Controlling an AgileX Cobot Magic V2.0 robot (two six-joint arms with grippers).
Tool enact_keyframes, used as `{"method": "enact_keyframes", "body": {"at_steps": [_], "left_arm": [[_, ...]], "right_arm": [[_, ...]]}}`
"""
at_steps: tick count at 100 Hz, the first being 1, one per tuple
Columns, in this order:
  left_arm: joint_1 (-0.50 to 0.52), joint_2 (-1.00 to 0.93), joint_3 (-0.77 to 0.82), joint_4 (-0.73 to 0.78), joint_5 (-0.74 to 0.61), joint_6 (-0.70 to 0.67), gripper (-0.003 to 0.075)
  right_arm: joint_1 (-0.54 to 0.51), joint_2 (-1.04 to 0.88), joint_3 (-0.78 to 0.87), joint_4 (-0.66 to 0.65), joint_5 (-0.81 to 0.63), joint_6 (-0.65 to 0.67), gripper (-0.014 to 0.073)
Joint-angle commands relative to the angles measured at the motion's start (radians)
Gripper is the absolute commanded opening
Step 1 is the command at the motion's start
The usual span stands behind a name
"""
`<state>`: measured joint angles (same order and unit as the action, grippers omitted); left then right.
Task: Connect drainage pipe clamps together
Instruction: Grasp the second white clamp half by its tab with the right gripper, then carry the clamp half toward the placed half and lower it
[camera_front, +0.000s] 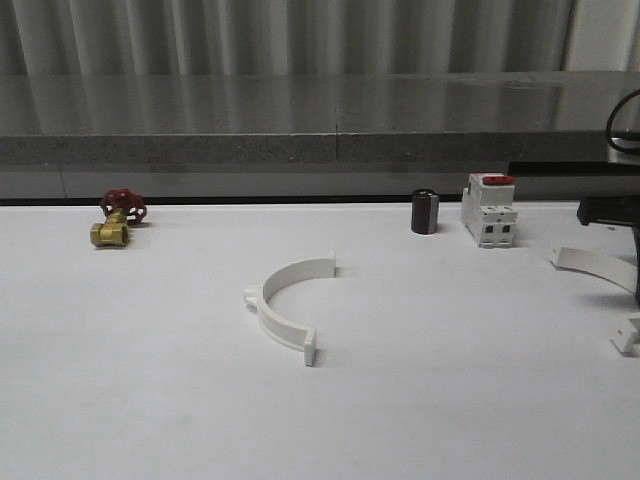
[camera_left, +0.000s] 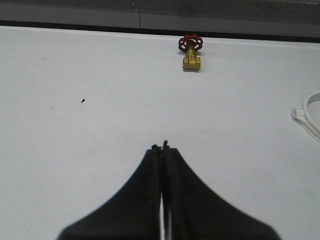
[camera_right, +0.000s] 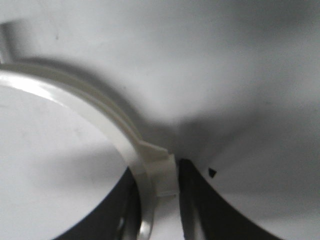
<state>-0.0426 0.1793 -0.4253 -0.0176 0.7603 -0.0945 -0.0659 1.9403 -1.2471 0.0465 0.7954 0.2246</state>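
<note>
One drainage pipe clamp (camera_front: 285, 318), a white half-ring with end tabs, lies on the white table near the middle; its edge also appears in the left wrist view (camera_left: 309, 117). The second drainage pipe clamp (camera_front: 598, 265) is at the table's far right, under the dark right arm (camera_front: 608, 210). In the right wrist view my right gripper (camera_right: 159, 172) is shut on this clamp (camera_right: 75, 97), its black fingers straddling the band at an end tab. My left gripper (camera_left: 163, 146) is shut and holds nothing, over bare table short of the valve.
A brass valve with a red handwheel (camera_front: 118, 220) stands at the back left. A black cylinder (camera_front: 425, 212) and a white breaker with a red top (camera_front: 489, 210) stand at the back right. A grey ledge (camera_front: 300, 148) runs behind the table.
</note>
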Motion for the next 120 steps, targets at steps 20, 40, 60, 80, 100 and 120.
{"method": "enact_keyframes", "body": {"at_steps": [20,40,60,80,100,120], "left_arm": [[0.003,0.009,-0.025,-0.009,-0.068,-0.002,-0.002],[0.003,0.009,-0.025,-0.009,-0.068,-0.002,-0.002],[0.003,0.009,-0.025,-0.009,-0.068,-0.002,-0.002],[0.003,0.009,-0.025,-0.009,-0.068,-0.002,-0.002],[0.003,0.009,-0.025,-0.009,-0.068,-0.002,-0.002],[0.003,0.009,-0.025,-0.009,-0.068,-0.002,-0.002]], "right_arm": [[0.1,-0.173,-0.016,-0.036,0.052,0.26,0.0036],[0.248,-0.182,-0.016,-0.046,0.092,0.322,0.0036],[0.391,-0.18,-0.016,-0.046,0.079,0.39,0.0036],[0.476,-0.136,-0.017,-0.046,0.064,0.511,0.0036],[0.523,-0.09,-0.029,-0.046,0.027,0.537,0.0036],[0.53,-0.022,-0.137,-0.046,0.063,0.538,0.0036]]}}
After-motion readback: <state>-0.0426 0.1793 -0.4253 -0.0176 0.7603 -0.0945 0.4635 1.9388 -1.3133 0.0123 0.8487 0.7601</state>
